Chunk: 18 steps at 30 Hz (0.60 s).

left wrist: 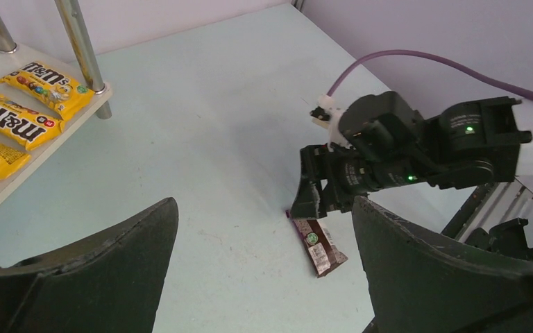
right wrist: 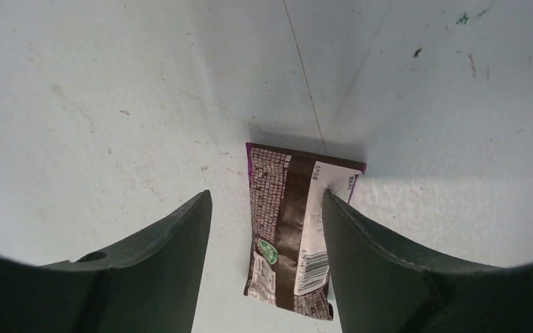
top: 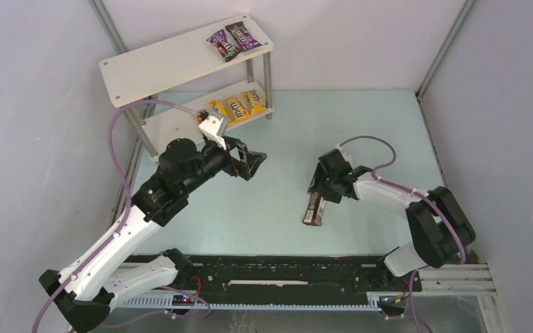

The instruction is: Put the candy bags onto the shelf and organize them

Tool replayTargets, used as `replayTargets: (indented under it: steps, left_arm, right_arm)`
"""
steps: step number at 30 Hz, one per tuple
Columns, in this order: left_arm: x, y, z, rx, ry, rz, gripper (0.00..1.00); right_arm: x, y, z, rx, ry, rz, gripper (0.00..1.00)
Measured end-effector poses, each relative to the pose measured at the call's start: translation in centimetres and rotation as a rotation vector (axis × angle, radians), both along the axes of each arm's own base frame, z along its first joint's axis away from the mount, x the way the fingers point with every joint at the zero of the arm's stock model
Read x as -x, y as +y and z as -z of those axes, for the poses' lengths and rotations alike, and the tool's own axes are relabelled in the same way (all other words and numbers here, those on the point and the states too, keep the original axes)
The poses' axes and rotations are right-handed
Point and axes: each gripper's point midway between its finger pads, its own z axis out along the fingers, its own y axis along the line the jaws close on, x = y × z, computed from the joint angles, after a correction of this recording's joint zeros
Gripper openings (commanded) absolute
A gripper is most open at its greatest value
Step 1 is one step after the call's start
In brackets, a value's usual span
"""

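Pickup step: right claw point(right wrist: 265, 201) spread wide, flat glossy dark-brown candy packet point(right wrist: 284, 236) between its jaws; next, probably lower and pinch.

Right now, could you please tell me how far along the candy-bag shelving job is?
Done: two purple bags lie on the shelf's top board and the yellow bags sit on the lower board. In hand: nothing is gripped; the right tool stands open astride the dark brown bag, flat on the table. The left tool is open and empty. Left: lifting that brown bag and shelving it.
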Motion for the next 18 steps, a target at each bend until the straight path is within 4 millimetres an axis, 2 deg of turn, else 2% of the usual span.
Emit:
replayTargets:
  steps: [6, 12, 18]
  left_arm:
    - [0.1, -0.1, 0.0, -0.001, -0.001, 0.003, 1.00]
    - [0.1, -0.2, 0.0, -0.002, -0.002, 0.000, 1.00]
    - [0.2, -0.2, 0.0, -0.003, -0.002, 0.002, 1.00]
  right_arm:
    - [0.2, 0.5, 0.4, 0.151, 0.041, -0.041, 0.72]
    - [1.4, -0.8, 0.6, 0.244, 0.071, -0.051, 0.83]
    - [1.7, -1.4, 1.0, 0.285, 0.102, -0.068, 0.73]
